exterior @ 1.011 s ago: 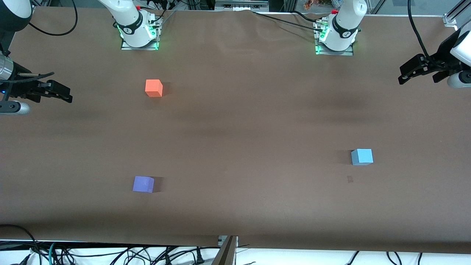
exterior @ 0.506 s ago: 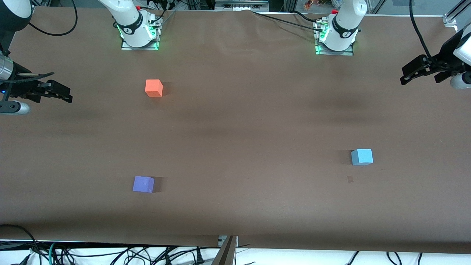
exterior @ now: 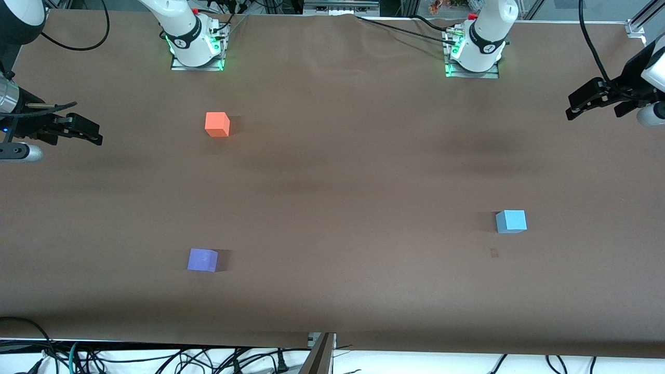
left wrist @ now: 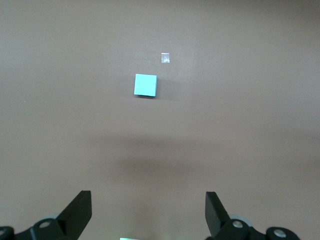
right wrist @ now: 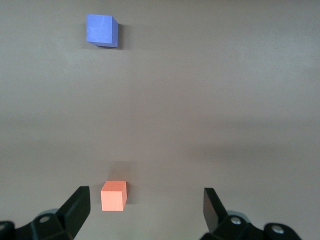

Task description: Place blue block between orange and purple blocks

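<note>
Three cubes sit untouched on a brown table (exterior: 332, 182) as two arms hang high at its ends, neither yet over a block. Nearest the front camera is the purple block (exterior: 202, 259), at the right arm's end of the table; it lies well apart from the right gripper (exterior: 85, 132), which hangs above the table's edge with its fingers spread wide and nothing between them. The blue block (exterior: 511, 221) comes next, toward the left arm's end, resting flat with a small pale mark (exterior: 494, 253) just beside it. It is well apart from the left gripper (exterior: 584, 101), whose jaws also stand wide open and empty; in the left wrist view the blue block (left wrist: 145, 85) lies ahead of the open fingers (left wrist: 80, 210), not between them. Farthest from the camera is the orange block (exterior: 217, 124), the cube closest to the right gripper.

The task appears not yet begun. The main risk is likely the long carry: a shallow or off-centre grip could let the cube twist or drop. A release out of line could also nudge the orange or purple block.
</note>
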### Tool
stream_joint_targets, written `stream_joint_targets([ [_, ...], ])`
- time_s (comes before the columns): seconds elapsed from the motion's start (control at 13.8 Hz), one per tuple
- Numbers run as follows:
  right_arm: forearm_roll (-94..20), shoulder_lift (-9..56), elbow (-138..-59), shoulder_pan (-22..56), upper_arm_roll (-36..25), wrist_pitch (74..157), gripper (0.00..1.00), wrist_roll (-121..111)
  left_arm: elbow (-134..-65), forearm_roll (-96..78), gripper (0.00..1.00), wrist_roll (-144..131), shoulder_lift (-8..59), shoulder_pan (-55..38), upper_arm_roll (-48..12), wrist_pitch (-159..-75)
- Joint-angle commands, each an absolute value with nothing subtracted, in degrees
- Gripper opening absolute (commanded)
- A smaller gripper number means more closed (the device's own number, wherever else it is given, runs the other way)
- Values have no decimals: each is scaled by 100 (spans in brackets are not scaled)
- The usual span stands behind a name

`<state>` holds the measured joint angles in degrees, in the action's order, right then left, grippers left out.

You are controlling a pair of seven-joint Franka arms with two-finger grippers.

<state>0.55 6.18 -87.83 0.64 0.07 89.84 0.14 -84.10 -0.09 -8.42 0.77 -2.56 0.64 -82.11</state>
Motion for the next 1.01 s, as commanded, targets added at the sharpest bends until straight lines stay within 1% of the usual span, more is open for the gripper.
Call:
stream_joint_targets([
  [0.0,17,650,-8692,44,44,8974,100,79,-8332,18,100,-826,114,-176,53,-8156],
  [0.29,9,650,-8692,35,44,8974,100,88,-8323,9,100,-826,114,-176,0,-8165],
  [0.51,9,650,-8692,44,44,8974,100,79,-8323,9,100,-826,220,-220,-9,-8437],
  [0.94,9,650,-8692,35,44,8974,100,79,-8332,0,100,-844,185,-211,-9,-8367],
])
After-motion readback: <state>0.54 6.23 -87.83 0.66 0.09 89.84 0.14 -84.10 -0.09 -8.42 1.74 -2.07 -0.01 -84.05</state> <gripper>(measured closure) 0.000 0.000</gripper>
